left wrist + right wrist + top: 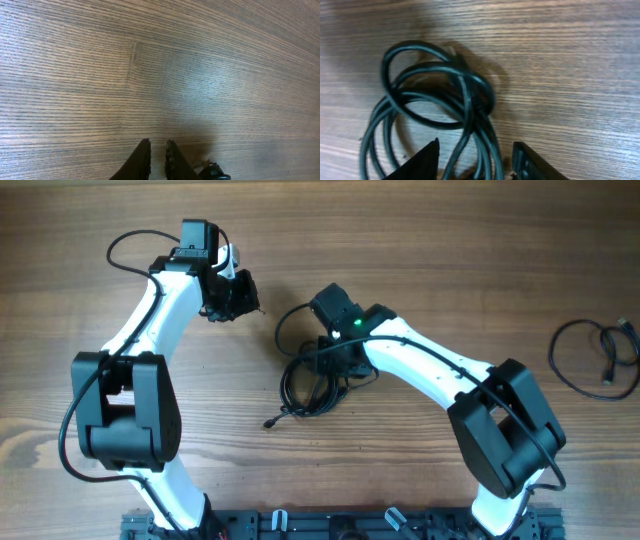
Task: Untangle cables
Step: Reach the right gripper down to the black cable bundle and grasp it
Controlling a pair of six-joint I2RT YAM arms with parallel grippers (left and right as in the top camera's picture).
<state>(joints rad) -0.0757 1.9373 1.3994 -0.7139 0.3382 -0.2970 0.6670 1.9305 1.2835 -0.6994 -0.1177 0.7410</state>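
**Clerk:** Cables (308, 385)?
**Keeper:** Thin, glossy black cords, knotted in overlapping round loops at mid-table (450, 240). One plug (268, 423) trailed out of the knot.
**Clerk:** Right gripper (475, 143)?
**Keeper:** Dark wedge fingers spread wide, strands of the knot between them; whether they touched, I could not tell.
**Clerk:** Left gripper (156, 160)?
**Keeper:** Tips pressed almost together, empty, over matte, fine-grained wood, well apart from the knot.
**Clerk:** Others?
**Keeper:** One loose cord (595, 355), looped, at far right.
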